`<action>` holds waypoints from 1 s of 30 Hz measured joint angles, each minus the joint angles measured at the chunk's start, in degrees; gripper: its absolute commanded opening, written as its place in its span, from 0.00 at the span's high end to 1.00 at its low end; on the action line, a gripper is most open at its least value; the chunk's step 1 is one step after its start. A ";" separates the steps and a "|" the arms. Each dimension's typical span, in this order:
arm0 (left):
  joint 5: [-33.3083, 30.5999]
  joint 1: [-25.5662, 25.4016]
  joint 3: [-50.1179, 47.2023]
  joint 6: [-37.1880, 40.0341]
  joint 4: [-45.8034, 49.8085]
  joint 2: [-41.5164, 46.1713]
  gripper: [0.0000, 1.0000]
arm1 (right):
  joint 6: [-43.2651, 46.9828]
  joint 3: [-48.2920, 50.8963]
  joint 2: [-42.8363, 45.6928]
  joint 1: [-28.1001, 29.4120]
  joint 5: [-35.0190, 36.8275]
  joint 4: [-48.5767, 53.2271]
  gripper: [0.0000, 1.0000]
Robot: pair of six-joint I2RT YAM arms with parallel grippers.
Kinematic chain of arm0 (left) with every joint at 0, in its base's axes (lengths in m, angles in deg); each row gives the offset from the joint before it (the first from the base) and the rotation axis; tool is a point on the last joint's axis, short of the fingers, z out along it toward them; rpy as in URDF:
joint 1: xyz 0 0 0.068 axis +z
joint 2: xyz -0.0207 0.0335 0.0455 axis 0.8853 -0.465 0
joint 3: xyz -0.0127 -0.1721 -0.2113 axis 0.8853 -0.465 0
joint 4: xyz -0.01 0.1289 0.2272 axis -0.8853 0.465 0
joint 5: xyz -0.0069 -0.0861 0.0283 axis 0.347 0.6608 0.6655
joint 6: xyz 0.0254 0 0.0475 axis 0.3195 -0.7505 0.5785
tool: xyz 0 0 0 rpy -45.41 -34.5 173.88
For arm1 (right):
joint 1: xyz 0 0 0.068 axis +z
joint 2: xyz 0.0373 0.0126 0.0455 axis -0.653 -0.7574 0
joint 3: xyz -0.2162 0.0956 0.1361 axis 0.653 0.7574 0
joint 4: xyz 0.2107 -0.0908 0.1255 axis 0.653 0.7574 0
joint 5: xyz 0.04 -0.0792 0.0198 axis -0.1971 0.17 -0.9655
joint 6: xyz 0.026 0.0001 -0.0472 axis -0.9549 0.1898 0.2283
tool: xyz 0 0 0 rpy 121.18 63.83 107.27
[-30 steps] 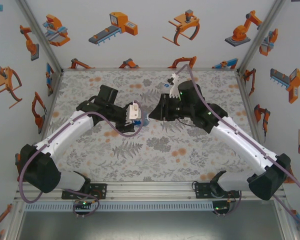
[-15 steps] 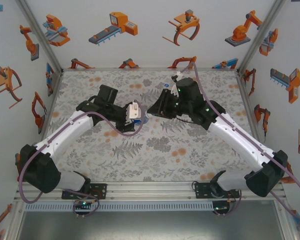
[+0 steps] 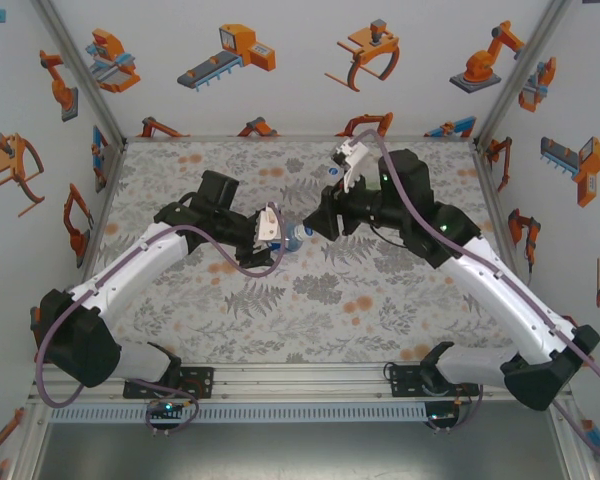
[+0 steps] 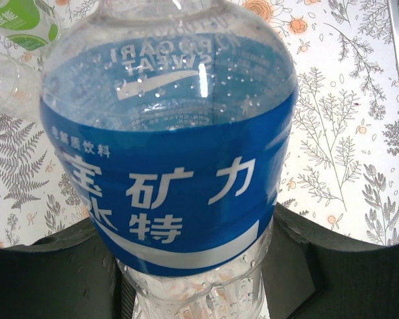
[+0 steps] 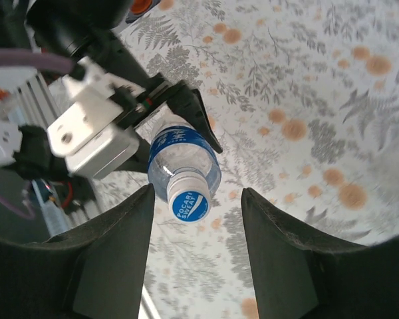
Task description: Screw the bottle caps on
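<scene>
A see-through bottle with a blue label lies sideways in my left gripper, which is shut on its lower body. In the top view that bottle is held above the table's middle by the left gripper. A white-sided cap with a blue top sits on the bottle's neck and points at my right gripper. The right gripper is open, its fingers on either side of the cap and apart from it. In the top view the right gripper hovers just right of the cap.
A green-labelled bottle and a clear bottle lie on the floral tablecloth beyond the held bottle. The left wrist's white camera mount sits close beside the bottle. Patterned walls enclose the table.
My right gripper has pulled back up from the cap, and its wrist has turned. The left gripper keeps holding the bottle in nearly the same place.
</scene>
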 measured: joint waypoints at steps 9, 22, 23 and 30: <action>1.75 -0.37 0.00 1.11 0.09 0.09 1.00 | 25.99 0.00 -0.76 0.00 -13.07 4.17 0.50; 2.32 -0.52 0.00 1.75 0.50 0.11 1.00 | 36.76 2.40 -0.76 0.00 -17.57 4.52 0.55; 2.32 -0.52 0.00 1.86 0.52 0.11 1.00 | 36.96 2.49 -0.76 0.00 -17.42 4.55 0.55; 2.38 -0.72 0.00 2.01 0.59 0.11 1.00 | 37.35 3.15 -0.87 0.00 -16.17 4.33 0.56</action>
